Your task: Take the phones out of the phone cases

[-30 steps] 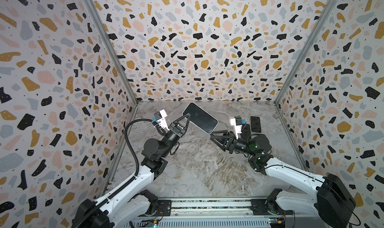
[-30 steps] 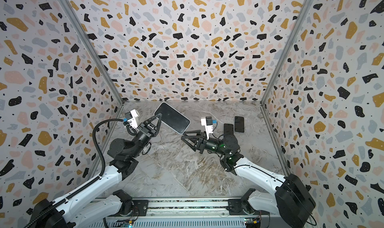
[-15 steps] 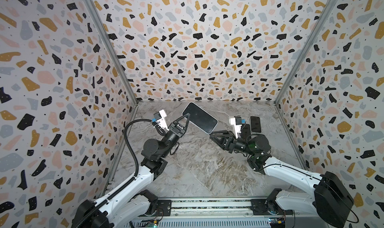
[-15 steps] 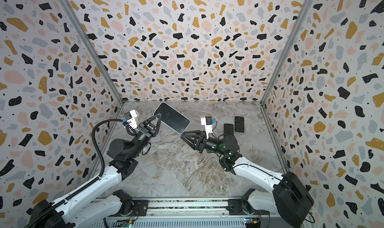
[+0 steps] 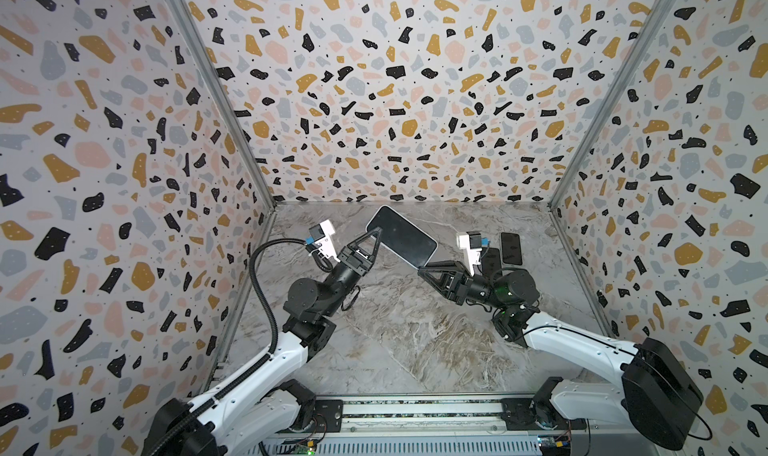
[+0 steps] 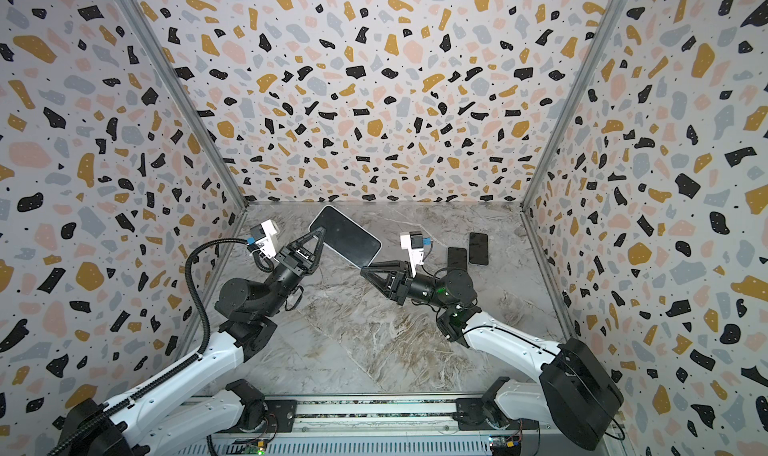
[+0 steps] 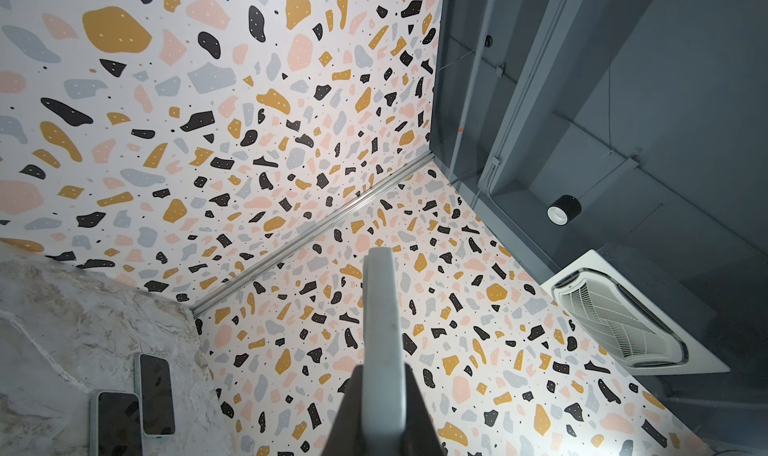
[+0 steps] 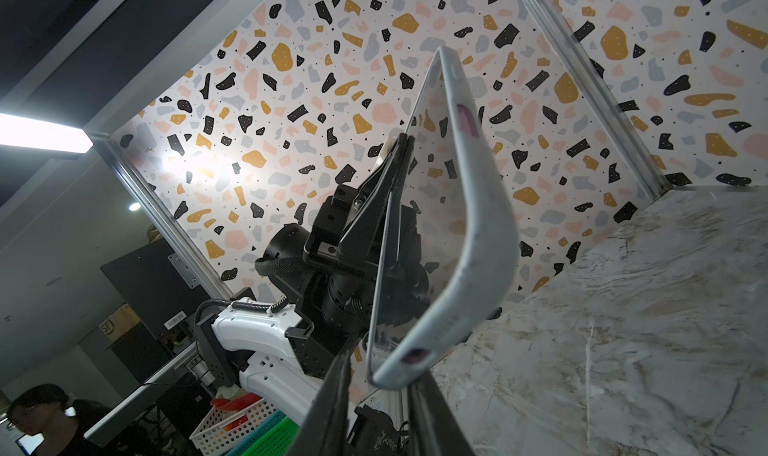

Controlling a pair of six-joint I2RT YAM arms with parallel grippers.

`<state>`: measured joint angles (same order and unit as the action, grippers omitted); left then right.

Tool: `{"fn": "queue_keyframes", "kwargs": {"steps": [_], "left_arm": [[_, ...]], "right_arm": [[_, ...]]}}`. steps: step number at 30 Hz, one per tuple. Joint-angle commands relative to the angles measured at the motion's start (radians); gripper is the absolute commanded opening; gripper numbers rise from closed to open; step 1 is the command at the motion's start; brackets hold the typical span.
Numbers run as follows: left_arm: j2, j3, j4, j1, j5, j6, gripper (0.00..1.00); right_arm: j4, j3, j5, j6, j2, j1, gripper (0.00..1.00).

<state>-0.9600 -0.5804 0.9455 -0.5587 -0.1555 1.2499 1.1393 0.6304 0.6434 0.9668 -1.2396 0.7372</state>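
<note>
Three dark-screened phones in pale cases: one raised phone [image 5: 401, 235], two flat phones [image 6: 478, 248] [image 6: 457, 260]; two black tools, left tool [image 5: 376, 235] and right tool [image 5: 421, 268]; one marbled surface [image 5: 415, 329].

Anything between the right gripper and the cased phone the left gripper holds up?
Nothing visible. The lower corner of the cased phone sits between the fingers of the right gripper; the left gripper clamps its other end. Two spare phones lie on the table, off to the side.

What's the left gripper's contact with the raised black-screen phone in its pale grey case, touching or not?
Touching. In the left wrist view the left gripper clamps the pale grey phone case between its black fingers, no gap.
</note>
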Motion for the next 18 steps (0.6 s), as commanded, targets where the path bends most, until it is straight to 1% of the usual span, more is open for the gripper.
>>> {"fn": "queue_keyframes", "kwargs": {"steps": [1, 5, 9, 10, 14, 18], "left_arm": [[0.022, -0.004, 0.121, -0.006, 0.005, -0.006, 0.00], [0.018, -0.006, 0.120, -0.007, 0.002, -0.007, 0.00], [0.017, -0.004, 0.115, -0.010, 0.003, -0.007, 0.00], [0.017, -0.003, 0.114, -0.010, 0.001, -0.007, 0.00], [0.017, -0.005, 0.098, -0.012, 0.002, -0.009, 0.00], [0.018, -0.020, 0.042, -0.012, 0.008, -0.002, 0.00]], "right_arm": [[0.051, 0.049, 0.015, 0.008, 0.002, 0.006, 0.22], [0.057, 0.052, 0.015, 0.010, -0.003, 0.006, 0.16], [0.060, 0.058, 0.020, 0.007, -0.006, 0.007, 0.02], [0.064, 0.057, 0.021, 0.007, -0.007, 0.007, 0.00], [0.070, 0.047, 0.018, -0.007, -0.002, 0.007, 0.00], [0.062, 0.026, 0.013, -0.044, 0.013, 0.007, 0.00]]}}
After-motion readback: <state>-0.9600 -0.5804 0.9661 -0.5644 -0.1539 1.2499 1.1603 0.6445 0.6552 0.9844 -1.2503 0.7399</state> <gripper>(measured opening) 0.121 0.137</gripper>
